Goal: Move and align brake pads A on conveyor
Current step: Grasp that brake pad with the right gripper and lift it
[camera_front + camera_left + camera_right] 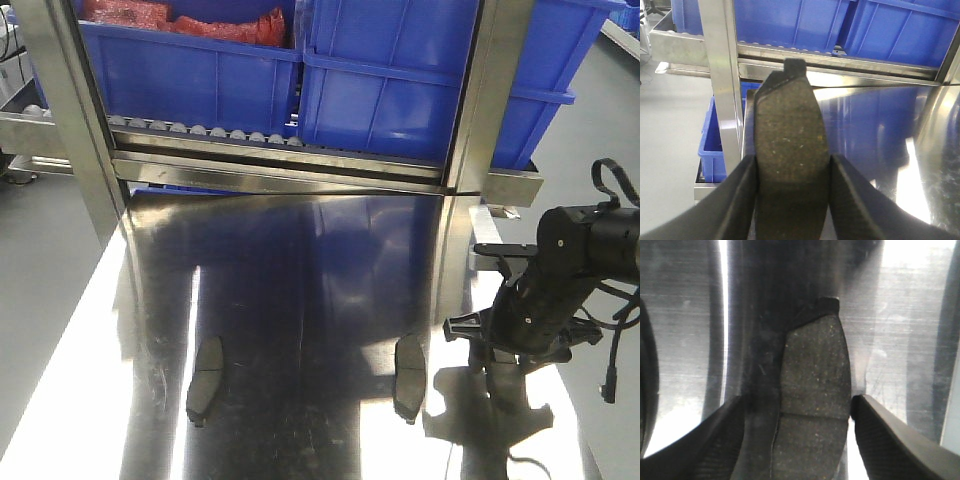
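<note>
Left gripper (793, 162) clamps brake pad (790, 135), end cropped | right gripper (797, 402) apart astride second pad (815, 370)

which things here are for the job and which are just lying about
Job: brake pad in left gripper; another pad straddled by right gripper; two loose pads on steel table.
Lying about: blue bins; red packets.

The polished stainless-steel desk (300, 300) carries the left brake pad (207, 380) and the middle brake pad (409, 376), lying flat, lengthwise and well apart, with a third brake pad (812, 385) lying flat farther right.
</note>
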Controlling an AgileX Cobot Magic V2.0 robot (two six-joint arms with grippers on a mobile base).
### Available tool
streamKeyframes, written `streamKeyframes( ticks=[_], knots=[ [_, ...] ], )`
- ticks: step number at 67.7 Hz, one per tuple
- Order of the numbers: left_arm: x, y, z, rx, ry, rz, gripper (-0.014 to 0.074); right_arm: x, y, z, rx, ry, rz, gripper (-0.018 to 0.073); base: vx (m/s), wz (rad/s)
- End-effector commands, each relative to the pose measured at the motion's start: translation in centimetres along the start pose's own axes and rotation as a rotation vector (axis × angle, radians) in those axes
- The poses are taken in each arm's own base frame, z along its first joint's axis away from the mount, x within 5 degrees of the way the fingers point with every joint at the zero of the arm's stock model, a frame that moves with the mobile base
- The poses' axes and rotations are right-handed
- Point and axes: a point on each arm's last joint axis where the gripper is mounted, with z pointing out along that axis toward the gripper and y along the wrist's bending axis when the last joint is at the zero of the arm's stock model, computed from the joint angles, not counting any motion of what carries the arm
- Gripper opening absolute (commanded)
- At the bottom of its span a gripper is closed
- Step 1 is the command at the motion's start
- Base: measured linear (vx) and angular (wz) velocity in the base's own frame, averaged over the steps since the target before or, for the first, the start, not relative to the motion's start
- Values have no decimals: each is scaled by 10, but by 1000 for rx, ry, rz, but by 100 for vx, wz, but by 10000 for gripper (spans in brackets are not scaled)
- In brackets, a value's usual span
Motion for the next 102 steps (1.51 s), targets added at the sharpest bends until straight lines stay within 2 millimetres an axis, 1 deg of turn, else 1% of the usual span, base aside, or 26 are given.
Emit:
streamKeyframes(
  ticks=[1, 8, 13, 18, 25, 26, 31, 36, 46, 58, 60, 64, 65, 69, 71, 81, 89, 102],
  knots=[
    [-19, -2, -4, 11, -131, -2, -6, -8, 1, -15, -4, -74, -4, 468, 0, 0],
    [-19, -2, -4, 11, -131, -2, -6, -11, 1, -12, -2, -61, -4, 448, 0, 0],
    [-19, -2, -4, 11, -131, -2, -6, -13, 2, -13, -2, -63, -5, 397, 0, 0],
    [-19, -2, -4, 11, -131, -2, -6, -14, 2, -14, -2, -66, -6, 297, 0, 0],
    [-19, -2, -4, 11, -131, -2, -6, -13, 0, -16, 15, -55, -19, 125, 0, 0],
    [-19, -2, -4, 11, -131, -2, -6, -13, 0, -17, 17, -54, -20, 88, 0, 0],
    [-19, -2, -4, 11, -131, -2, -6, -11, -1, -20, 33, -50, -29, -18, 0, 0],
    [-19, -2, -4, 11, -131, -2, -6, -9, -3, -27, 51, -66, -35, -14, 0, 0],
    [-19, -2, -4, 11, -131, -2, -6, 1, -5, -60, 53, -185, -38, -11, 0, 0],
    [-19, -2, -4, 11, -131, -2, -6, 30, -8, -107, 41, -380, -52, -10, 0, 0],
    [-19, -2, -4, 11, -131, -2, -6, 37, -9, -116, 40, -419, -56, -10, 0, 0],
    [-19, -2, -4, 11, -131, -2, -6, 48, -11, -128, 42, -476, -64, -10, 0, 0],
    [-19, -2, -4, 11, -131, -2, -6, 52, -11, -134, 39, -503, -65, -10, 0, 0],
    [-19, -2, -4, 11, -131, -2, -6, 64, -12, -143, 32, -554, -66, -10, 0, 0],
    [-19, -2, -4, 11, -131, -2, -6, 72, -13, -151, 28, -589, -66, -10, 0, 0],
    [-19, -2, -4, 11, -131, -2, -6, 105, -17, -171, 11, -699, -65, -10, 0, 0],
    [-19, -2, -4, 11, -131, -2, -6, 136, -20, -185, -2, -812, -77, -10, 0, 0],
    [-19, -2, -4, 11, -131, -2, -6, 182, -26, -193, -16, -1006, -102, -10, 0, 0]
  ],
)
